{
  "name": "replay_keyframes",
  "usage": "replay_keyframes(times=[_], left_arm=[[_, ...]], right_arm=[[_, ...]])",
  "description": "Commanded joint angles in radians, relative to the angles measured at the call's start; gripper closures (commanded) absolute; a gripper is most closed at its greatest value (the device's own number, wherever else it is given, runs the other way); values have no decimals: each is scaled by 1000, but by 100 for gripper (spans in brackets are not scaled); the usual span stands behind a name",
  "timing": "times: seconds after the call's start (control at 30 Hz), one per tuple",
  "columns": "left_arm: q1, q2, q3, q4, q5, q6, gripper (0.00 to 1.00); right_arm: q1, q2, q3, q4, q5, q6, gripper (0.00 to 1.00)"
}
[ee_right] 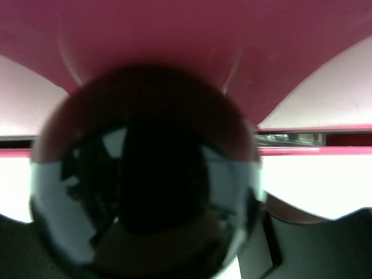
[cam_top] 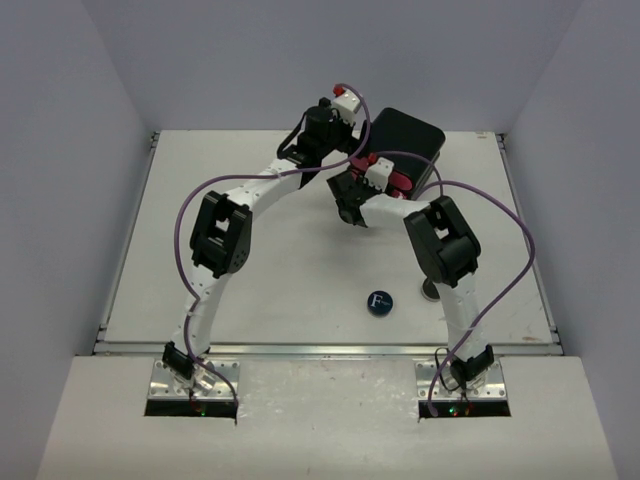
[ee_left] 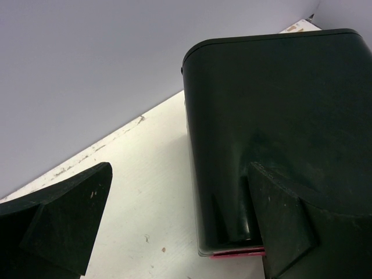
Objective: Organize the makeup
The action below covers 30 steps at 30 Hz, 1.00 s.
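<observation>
At the far edge of the white desk [cam_top: 250, 290], near its middle, we see the left gripper [ee_left: 180, 192] released, with its two black fingers [ee_left: 58, 226] spread wide. One finger hangs over bare desk. The other shows in front of the glossy black rectangular box [cam_top: 408, 135], so the gripper sits at the box's left wall and holds nothing.

Next comes the round blue compact [cam_top: 379, 302]. It lies flat near the near edge of the desk, a little right of the middle and between the two arm bases. It is well apart from both grippers. Its dark blue lid carries a white "F", and any smaller lettering beside it is too small for us to read. It is the only piece of makeup we can name with certainty.

The black box stands at the far edge, right of the middle, with pink drawer fronts [cam_top: 399, 185] on its near side. The right gripper [ee_right: 163, 253] is up against these. Its wrist view is filled by a shiny black ball [ee_right: 145, 174] in front of a pink surface, blurred by closeness. We cannot tell whether this gripper is clenched on the ball or loose around it.

Just right of the compact, a small dark round item [cam_top: 428, 292] peeks out beside the right arm, and we cannot tell what it is.
</observation>
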State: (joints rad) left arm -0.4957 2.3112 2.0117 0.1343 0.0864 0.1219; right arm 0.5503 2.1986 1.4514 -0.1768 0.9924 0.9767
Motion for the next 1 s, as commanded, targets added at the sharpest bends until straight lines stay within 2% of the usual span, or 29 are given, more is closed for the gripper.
replay_keyframes(times=[0.0, 0.07, 0.4, 0.53, 0.67, 0.97], left_arm=[[6, -53, 1, 62, -5, -15, 1], [6, -55, -1, 61, -7, -14, 1], [8, -54, 9, 62, -16, -13, 1], [8, -59, 7, 56, -13, -11, 1], [8, -61, 7, 57, -13, -13, 1], [14, -55, 4, 58, -17, -16, 1]], right_arm=[[-12, -19, -63, 165, 60, -137, 45], [-12, -17, -78, 218, 69, -176, 46], [-12, -36, -88, 210, 37, -185, 47], [-12, -9, -136, 455, -12, -404, 45], [-9, -28, -217, 642, -33, -509, 43], [-9, -29, -217, 654, -26, -508, 43]])
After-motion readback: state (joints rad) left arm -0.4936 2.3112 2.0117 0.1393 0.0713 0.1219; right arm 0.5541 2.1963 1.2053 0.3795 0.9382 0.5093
